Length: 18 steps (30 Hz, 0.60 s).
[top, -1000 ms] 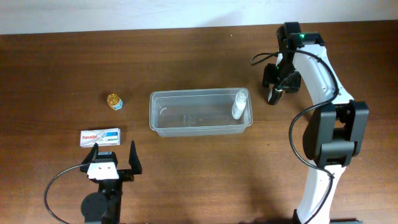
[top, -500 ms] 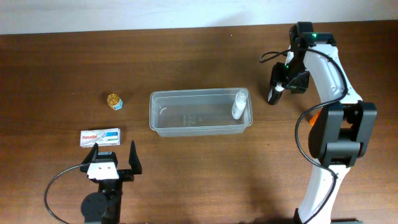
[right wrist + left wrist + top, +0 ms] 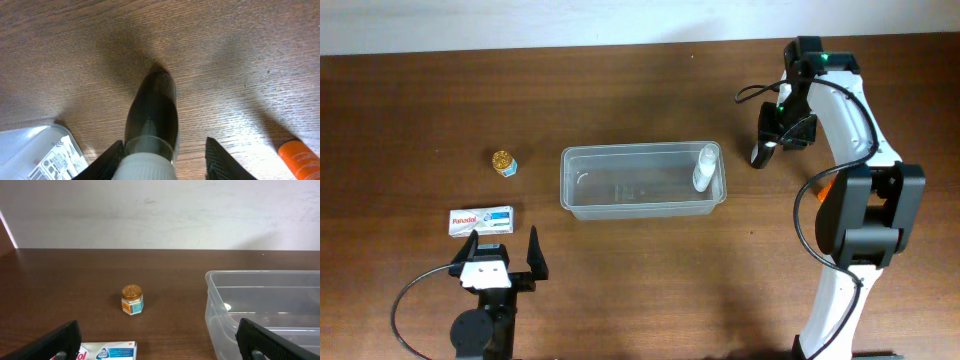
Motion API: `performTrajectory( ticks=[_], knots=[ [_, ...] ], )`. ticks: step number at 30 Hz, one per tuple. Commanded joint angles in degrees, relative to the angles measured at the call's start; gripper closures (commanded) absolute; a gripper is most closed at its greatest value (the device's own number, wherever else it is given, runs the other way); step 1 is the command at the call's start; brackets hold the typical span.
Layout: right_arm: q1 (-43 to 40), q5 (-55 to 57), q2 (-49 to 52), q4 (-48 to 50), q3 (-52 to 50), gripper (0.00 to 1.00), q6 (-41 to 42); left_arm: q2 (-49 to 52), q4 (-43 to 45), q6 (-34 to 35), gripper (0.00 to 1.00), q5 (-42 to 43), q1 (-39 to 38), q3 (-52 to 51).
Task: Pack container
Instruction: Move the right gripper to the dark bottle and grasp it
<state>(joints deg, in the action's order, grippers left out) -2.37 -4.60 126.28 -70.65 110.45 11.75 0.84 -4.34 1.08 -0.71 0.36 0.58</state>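
The container (image 3: 640,180), a clear plastic tub, sits mid-table with a white bottle (image 3: 705,167) standing in its right end. My right gripper (image 3: 769,139) is right of the tub, pointing down, open around a dark bottle with a white cap (image 3: 758,155). In the right wrist view the bottle (image 3: 152,110) lies between the fingers (image 3: 165,161), touching the left one, with a gap to the right one. My left gripper (image 3: 501,256) is open and empty near the front edge. A Panadol box (image 3: 481,220) and a gold-lidded jar (image 3: 504,162) lie left of the tub.
An orange item (image 3: 300,157) lies on the table right of the dark bottle; it shows by the right arm in the overhead view (image 3: 827,183). The left wrist view shows the jar (image 3: 132,299), the box (image 3: 110,351) and the tub's near wall (image 3: 220,315).
The right arm swung its upper part to the right between one second and half a second ago. It has stayed still since. The left arm has not moved.
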Motion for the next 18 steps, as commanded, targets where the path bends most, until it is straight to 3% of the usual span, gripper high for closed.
performTrajectory(
  ticks=[1, 7, 15, 18],
  knots=[
    [0.15, 0.33, 1.79, 0.09, 0.02, 0.58, -0.66, -0.50, -0.46, -0.87, 0.01, -0.17, 0.24, -0.07],
    [0.98, 0.76, 2.80, 0.66, 0.02, 0.59, -1.49, -0.50, -0.46, -0.87, 0.01, -0.17, 0.24, -0.07],
    [1.36, 1.55, 2.89, 1.55, 0.02, 0.79, -1.46, -0.50, -0.46, -0.87, 0.01, -0.17, 0.24, -0.07],
    [1.40, 3.10, 2.89, 1.29, 0.02, 0.81, -1.46, -0.50, -0.44, -0.87, 0.01, -0.17, 0.24, -0.07]
  ],
)
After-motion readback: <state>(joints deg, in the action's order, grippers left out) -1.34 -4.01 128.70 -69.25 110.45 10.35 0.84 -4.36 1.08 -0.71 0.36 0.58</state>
